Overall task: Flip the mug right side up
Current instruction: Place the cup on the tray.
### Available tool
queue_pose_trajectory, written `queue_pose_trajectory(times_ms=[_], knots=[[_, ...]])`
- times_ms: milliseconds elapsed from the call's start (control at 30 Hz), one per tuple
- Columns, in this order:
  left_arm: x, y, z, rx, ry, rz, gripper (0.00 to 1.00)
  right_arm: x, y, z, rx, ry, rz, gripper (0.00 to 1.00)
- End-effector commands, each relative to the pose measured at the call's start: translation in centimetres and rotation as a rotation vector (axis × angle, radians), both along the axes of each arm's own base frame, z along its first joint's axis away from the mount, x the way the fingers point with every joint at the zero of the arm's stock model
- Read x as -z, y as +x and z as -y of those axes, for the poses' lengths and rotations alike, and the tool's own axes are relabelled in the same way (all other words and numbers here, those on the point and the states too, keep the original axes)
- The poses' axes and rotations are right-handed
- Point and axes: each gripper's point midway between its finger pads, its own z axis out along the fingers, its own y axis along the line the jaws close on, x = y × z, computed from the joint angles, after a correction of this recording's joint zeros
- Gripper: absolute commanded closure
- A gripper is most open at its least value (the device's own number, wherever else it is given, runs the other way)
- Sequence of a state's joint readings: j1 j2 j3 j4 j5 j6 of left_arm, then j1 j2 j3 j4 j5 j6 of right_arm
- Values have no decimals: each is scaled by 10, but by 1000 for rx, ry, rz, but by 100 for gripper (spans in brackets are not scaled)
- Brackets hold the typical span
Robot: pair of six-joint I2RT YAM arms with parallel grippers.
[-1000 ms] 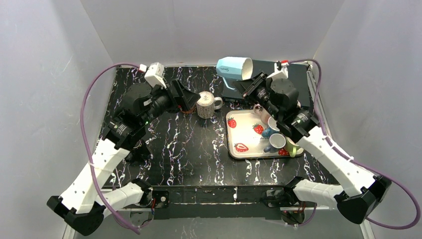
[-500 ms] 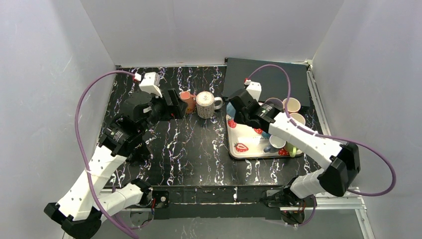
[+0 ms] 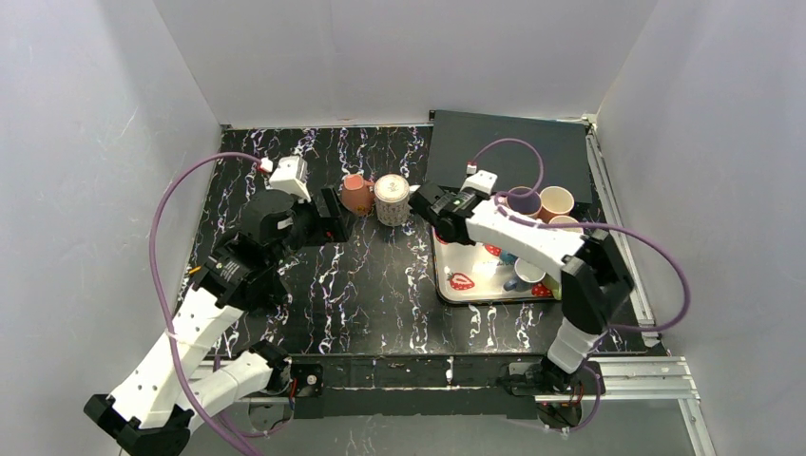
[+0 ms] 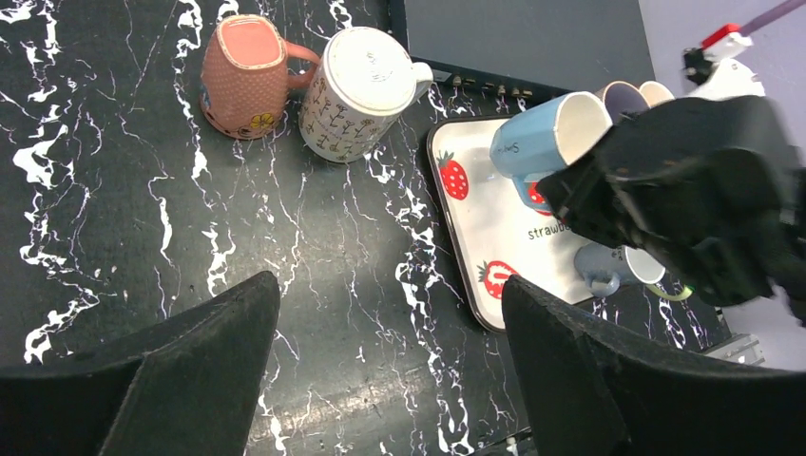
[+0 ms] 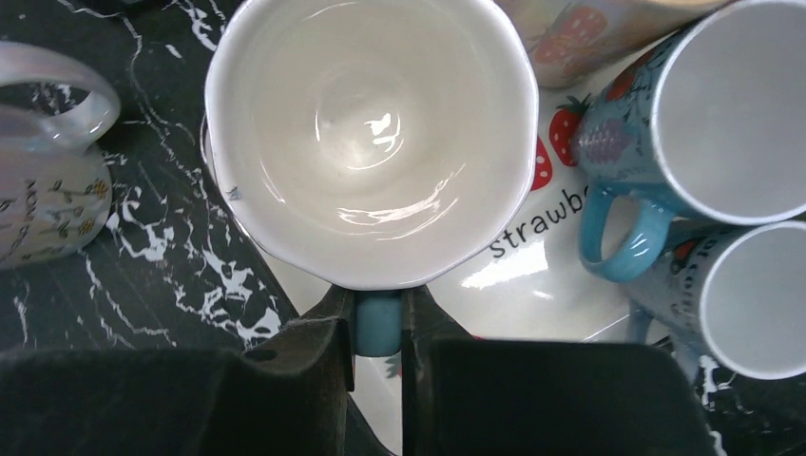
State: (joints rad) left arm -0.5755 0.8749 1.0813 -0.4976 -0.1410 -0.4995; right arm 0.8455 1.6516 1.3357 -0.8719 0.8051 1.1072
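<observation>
My right gripper (image 5: pixel 378 323) is shut on the handle of a light blue mug (image 5: pixel 371 133) with a white inside. The mug's mouth faces the wrist camera. In the left wrist view the blue mug (image 4: pixel 551 133) hangs tilted over the far left corner of the strawberry tray (image 4: pixel 475 218). In the top view my right gripper (image 3: pixel 432 202) hides the mug. My left gripper (image 4: pixel 390 370) is open and empty above the table, left of the tray (image 3: pixel 456 275).
A pink mug (image 3: pixel 357 193) and a white floral mug (image 3: pixel 391 199) stand upside down side by side at the back middle. Several mugs (image 5: pixel 703 123) sit on the tray's right part. A black mat (image 3: pixel 513 142) lies at the back right.
My right arm has come down from the back to the tray's left corner with the blue mug in it. My left gripper has drawn back to the left, uncovering the pink mug.
</observation>
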Motion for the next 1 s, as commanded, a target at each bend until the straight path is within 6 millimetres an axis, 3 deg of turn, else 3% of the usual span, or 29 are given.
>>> queue_pose_trajectory(times_ms=[0, 233, 467, 633, 800, 967], knots=[[-3, -9, -10, -21, -7, 27, 16, -12, 17, 8, 240, 13, 123, 99], [-1, -11, -18, -38, 4, 52, 16, -7, 24, -1, 307, 19, 104, 99], [0, -11, -17, -38, 8, 47, 16, 27, 23, 14, 403, 122, -23, 99], [2, -11, -18, -42, 10, 43, 16, 28, 26, 14, 406, 134, -26, 99], [3, -10, -17, -40, 8, 38, 17, 26, 33, 11, 393, 142, -29, 74], [4, -10, -16, -39, 7, 31, 17, 17, 38, 3, 347, 171, -27, 36]])
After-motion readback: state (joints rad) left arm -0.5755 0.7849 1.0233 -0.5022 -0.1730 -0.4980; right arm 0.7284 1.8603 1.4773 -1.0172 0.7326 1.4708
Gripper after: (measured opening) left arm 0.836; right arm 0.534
